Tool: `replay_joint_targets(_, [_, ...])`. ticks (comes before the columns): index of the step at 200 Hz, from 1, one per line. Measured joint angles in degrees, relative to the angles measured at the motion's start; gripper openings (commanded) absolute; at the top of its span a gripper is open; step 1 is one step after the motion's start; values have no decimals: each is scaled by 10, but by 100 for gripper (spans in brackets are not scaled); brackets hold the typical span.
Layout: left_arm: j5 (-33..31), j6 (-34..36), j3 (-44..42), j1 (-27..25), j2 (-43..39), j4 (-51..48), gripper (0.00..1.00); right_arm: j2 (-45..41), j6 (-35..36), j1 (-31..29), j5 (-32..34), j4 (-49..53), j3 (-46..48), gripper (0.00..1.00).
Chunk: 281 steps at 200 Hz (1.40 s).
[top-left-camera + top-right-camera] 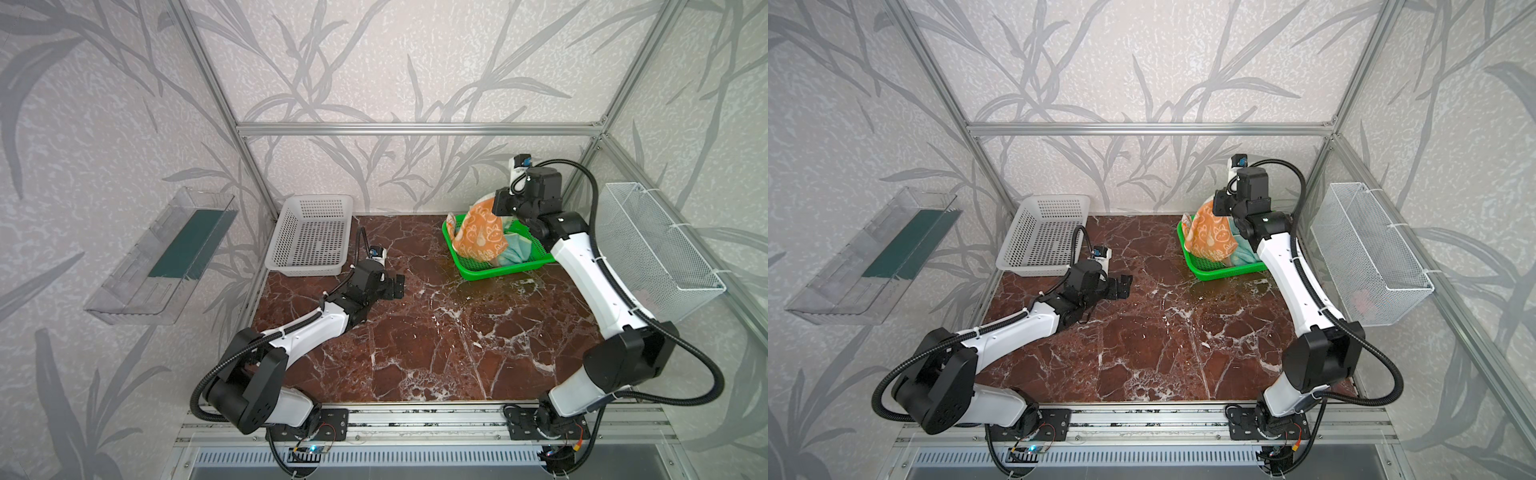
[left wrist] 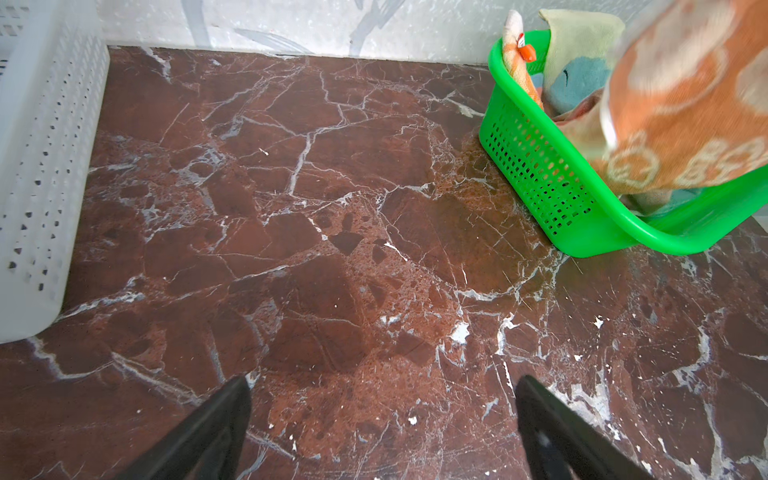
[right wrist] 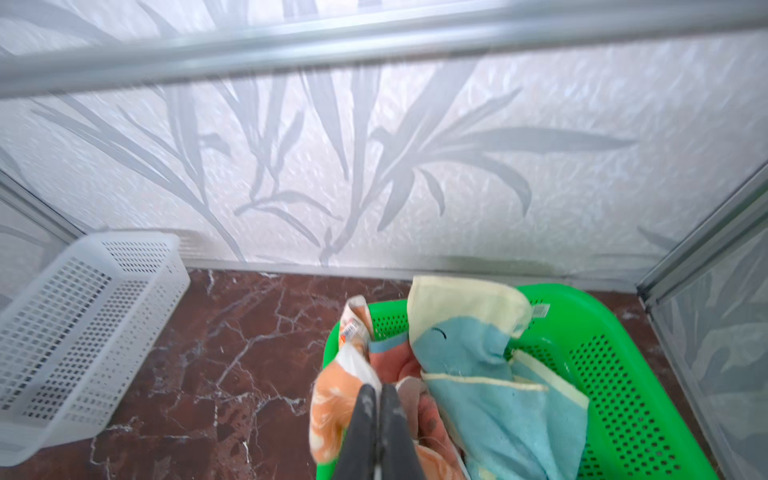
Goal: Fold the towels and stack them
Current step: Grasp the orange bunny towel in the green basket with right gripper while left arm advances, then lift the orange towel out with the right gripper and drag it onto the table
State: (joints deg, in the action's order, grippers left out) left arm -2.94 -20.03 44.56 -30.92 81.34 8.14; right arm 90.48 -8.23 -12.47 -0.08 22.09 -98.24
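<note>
Right gripper (image 3: 378, 388) is raised above the green basket (image 1: 498, 272) at the back right of the tabletop (image 1: 436, 340). Its fingers (image 3: 365, 415) are pressed together, pinching the top edge of the orange towel (image 1: 478, 235).

The orange towel hangs below the grip as a drape. Its long axis is near vertical, upper end at the fingers, lower end down inside the basket near its front left wall. In both top views the bunny-print face is turned toward the camera. The cloth is blurred in the left wrist view.

The pale yellow towel (image 3: 457, 303) is crumpled in the same basket, teal figure showing. One end stands up against the far rim and the rest trails toward the near side. The salmon-pink towel (image 3: 395, 361) lies low between the other two and is mostly covered, so I cannot tell how it is oriented.

Left gripper (image 2: 382, 380) hovers over bare tabletop, fingers (image 2: 216, 419) spread wide with nothing between them, well apart from the green basket. It sits just in front of the white basket (image 1: 307, 270), which is at the back left.
</note>
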Motion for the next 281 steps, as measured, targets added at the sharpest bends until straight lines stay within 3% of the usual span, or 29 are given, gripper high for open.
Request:
replay_joint_targets(27, [0, 1, 0, -4, 0, 0, 99, -36, 6, 0, -33, -10, -7, 0])
replay_joint_targets(79, [0, 5, 0, -10, 0, 5, 99, -45, 13, -26, -160, -4, -25, 0])
replay_joint_targets(139, [-29, 6, -5, -16, -26, 18, 99, -30, 61, -165, -228, 10, -132, 0])
replay_joint_targets(197, [-73, 24, -43, -16, -104, 26, 99, 60, 89, -243, -245, 28, -213, 0])
replay_joint_targets(281, [-130, 79, -87, -16, -177, 27, 99, 240, 88, -260, -244, 96, -275, 0])
